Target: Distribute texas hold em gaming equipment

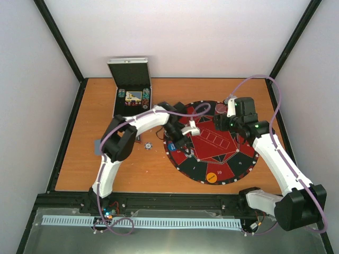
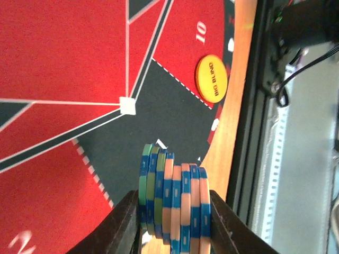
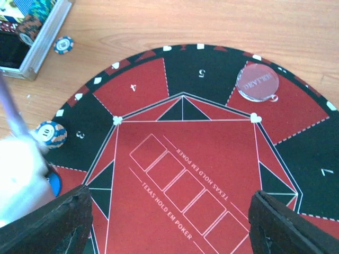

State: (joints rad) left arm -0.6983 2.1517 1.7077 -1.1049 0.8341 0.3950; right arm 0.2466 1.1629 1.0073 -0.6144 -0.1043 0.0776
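Observation:
A stack of several blue, green and peach poker chips (image 2: 175, 206) stands on edge between the fingers of my left gripper (image 2: 175, 211), which is shut on it above the left rim of the round red-and-black poker mat (image 1: 241, 164). The right wrist view shows another stack (image 3: 51, 133) near seat 3. An orange Big Blind disc (image 2: 212, 79) lies on the mat's near rim, and a blue disc (image 3: 53, 182) is partly hidden by the left arm. A clear dealer disc (image 3: 257, 82) lies by seat 5. My right gripper (image 3: 172, 222) hovers open and empty over the mat's far right.
An open metal case (image 1: 132, 95) holding more chips stands at the back left. One loose chip (image 1: 149, 145) lies on the wooden table between case and mat. A grey-blue flat piece (image 1: 97, 145) lies left of the left arm. Black frame rails border the table.

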